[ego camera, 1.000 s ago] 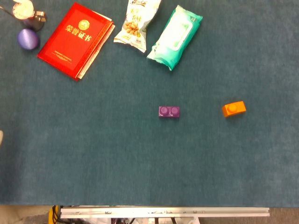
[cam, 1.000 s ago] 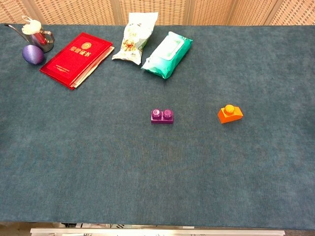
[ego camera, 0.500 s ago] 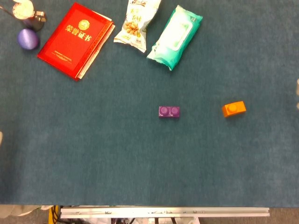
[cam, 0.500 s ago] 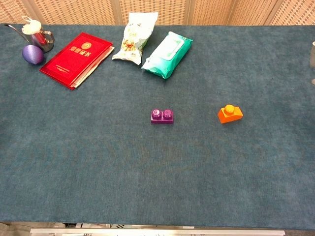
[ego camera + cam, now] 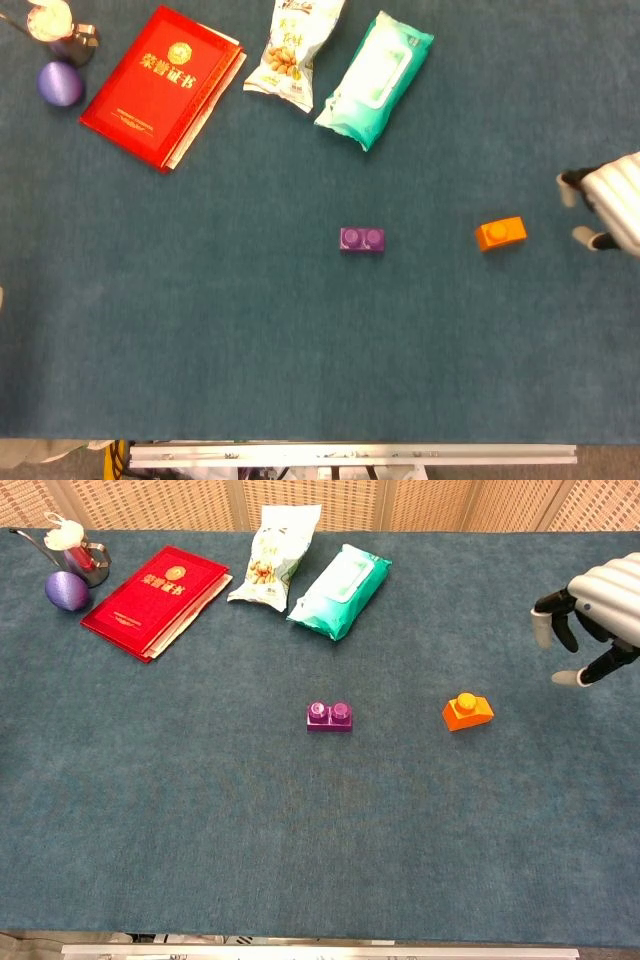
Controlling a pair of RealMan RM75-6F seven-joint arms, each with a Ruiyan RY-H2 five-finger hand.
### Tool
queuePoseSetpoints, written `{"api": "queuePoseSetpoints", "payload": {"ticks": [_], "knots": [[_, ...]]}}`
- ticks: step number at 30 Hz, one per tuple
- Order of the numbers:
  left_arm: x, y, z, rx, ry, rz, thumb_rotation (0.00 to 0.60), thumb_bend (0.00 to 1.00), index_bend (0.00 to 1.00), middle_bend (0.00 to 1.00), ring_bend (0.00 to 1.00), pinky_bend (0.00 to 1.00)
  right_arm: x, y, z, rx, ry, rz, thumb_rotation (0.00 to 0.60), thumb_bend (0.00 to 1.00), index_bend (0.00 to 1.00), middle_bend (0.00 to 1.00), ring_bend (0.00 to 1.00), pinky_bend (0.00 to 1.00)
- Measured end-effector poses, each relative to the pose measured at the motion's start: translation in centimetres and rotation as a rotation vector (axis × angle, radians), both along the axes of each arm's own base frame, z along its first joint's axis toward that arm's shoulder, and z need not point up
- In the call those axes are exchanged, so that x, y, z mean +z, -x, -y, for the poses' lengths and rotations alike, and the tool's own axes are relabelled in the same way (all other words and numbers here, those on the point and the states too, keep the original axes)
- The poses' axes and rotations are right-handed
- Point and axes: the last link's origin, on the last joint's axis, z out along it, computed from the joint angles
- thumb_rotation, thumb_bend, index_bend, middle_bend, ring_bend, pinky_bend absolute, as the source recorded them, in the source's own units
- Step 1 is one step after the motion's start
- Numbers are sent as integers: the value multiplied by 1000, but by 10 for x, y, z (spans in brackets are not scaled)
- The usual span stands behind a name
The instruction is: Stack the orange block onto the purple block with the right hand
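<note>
A small orange block (image 5: 500, 234) (image 5: 467, 711) with one stud lies on the blue-green cloth, right of centre. A purple two-stud block (image 5: 361, 239) (image 5: 329, 716) lies at the middle, a good gap to its left. My right hand (image 5: 607, 203) (image 5: 590, 613) comes in from the right edge, to the right of the orange block and apart from it. Its fingers are spread and hold nothing. My left hand does not show in either view.
At the back lie a red booklet (image 5: 160, 83) (image 5: 154, 598), a snack bag (image 5: 292, 50) (image 5: 272, 554) and a green wipes pack (image 5: 375, 78) (image 5: 340, 590). A purple egg (image 5: 60, 83) (image 5: 66, 589) and a small metal jug (image 5: 60, 30) sit at the far left corner.
My right hand has come into view from the right edge, moving left toward the orange block. Both blocks stay where they were.
</note>
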Motion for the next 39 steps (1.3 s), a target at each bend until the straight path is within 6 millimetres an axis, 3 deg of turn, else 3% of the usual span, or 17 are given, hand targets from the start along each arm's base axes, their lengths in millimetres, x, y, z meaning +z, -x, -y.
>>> {"api": "queuePoseSetpoints", "payload": {"ticks": [4,12,39], "knots": [[1,1,1,3,-3,0,600,291,284,263,199,100,-12,-3,5,6,-54,-21,600,181,508,782,815,905],[1,1,3,4,-5,-1,600,292,284,263,199,100,-28,-5,9,21,-127,-78,600,196,368,848,863,918],[1,7,6,18,-3,-1,600,292,284,263,199,100,-80,-2,15,-20,-194,-110,600,196,366,855,868,919]]}}
